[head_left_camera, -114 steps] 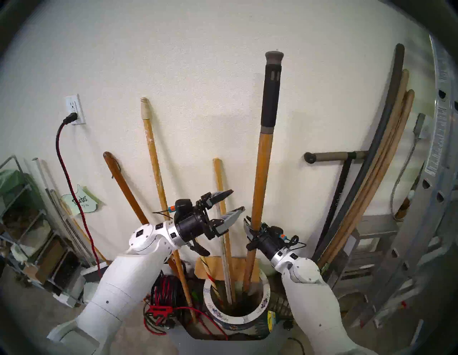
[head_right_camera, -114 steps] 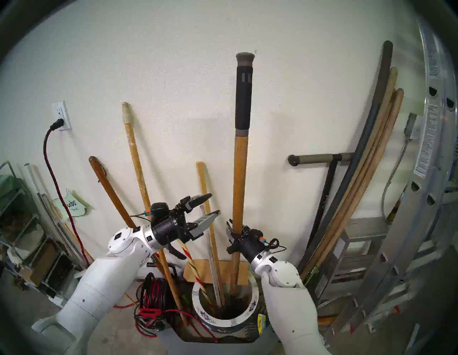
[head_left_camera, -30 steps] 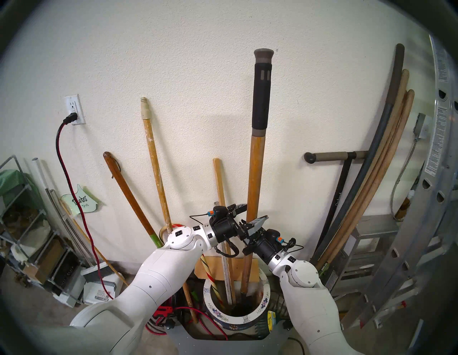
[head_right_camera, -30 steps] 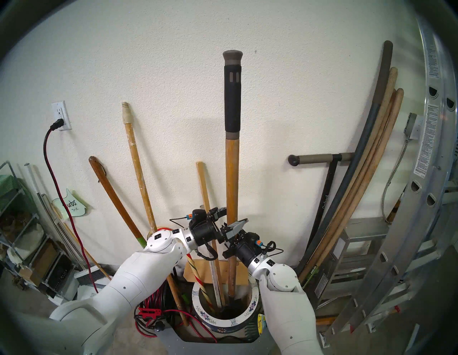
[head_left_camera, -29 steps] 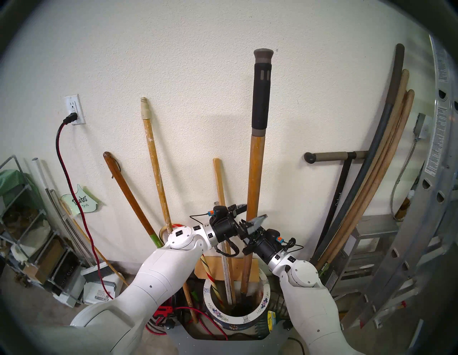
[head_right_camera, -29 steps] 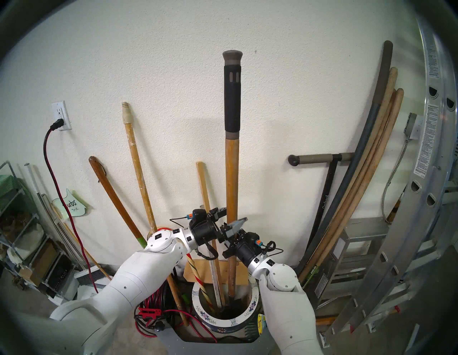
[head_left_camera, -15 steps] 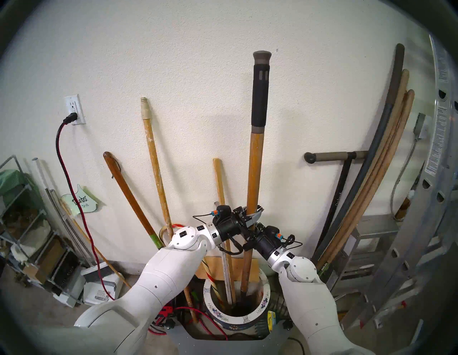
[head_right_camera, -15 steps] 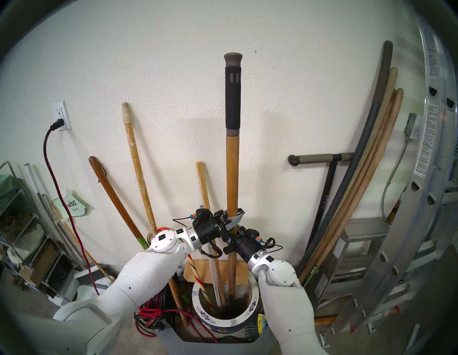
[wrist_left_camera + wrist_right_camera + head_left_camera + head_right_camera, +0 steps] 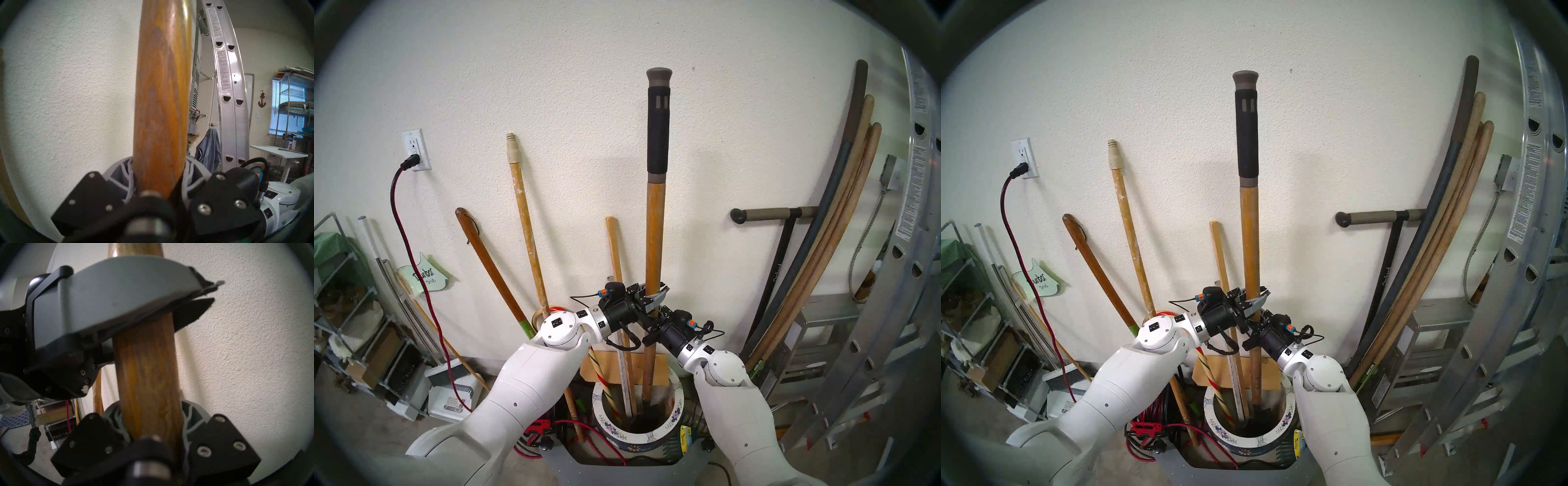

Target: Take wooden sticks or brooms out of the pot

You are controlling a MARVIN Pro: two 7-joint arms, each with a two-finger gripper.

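Both grippers are clamped on the thick orange-brown shaft (image 9: 654, 237) above the pot (image 9: 672, 429): the left gripper (image 9: 650, 296) pinches it higher up, the right gripper (image 9: 654, 317) just beneath. Two stacked grips probably steady a long, top-heavy tool. Its dark blade sits inside the pot (lift unfinished). The thin pale stick (image 9: 617, 258) stands in the pot, left of the shaft.
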